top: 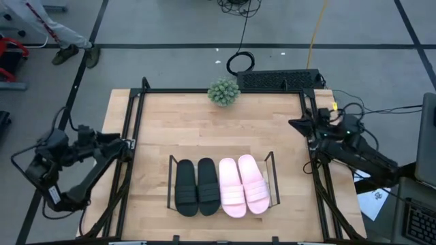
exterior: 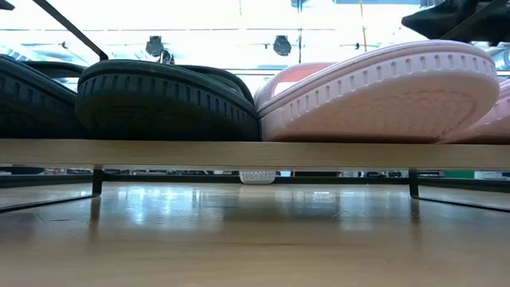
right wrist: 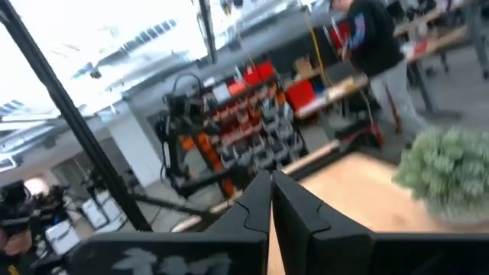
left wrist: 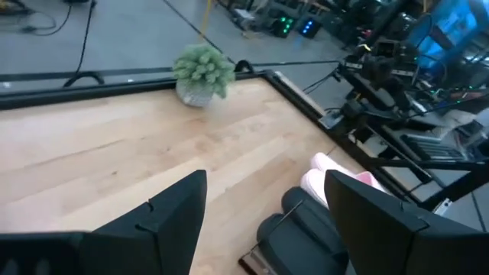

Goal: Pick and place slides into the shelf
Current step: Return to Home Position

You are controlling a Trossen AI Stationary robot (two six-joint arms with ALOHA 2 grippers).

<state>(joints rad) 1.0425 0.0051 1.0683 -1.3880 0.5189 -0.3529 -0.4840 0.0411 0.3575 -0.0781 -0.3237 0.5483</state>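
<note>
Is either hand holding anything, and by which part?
Nothing is held. The left hand, at the table's left edge, is open and empty; the right hand, at its right edge, is shut on nothing. All four slides sit on the shelf.

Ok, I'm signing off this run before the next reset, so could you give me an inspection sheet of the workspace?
Surface: wooden table, black rails along both sides.
Job's things: black pair and pink pair side by side on the shelf; all four in.
Clutter: green plant at the table's far edge.
Grippers: left pincer open, off the left edge; right pincer shut, at the right edge; neither holds anything.
Cables: black loop and yellow line on the floor behind the table.
Surroundings: person on the floor, far left; storage racks beyond.
</note>
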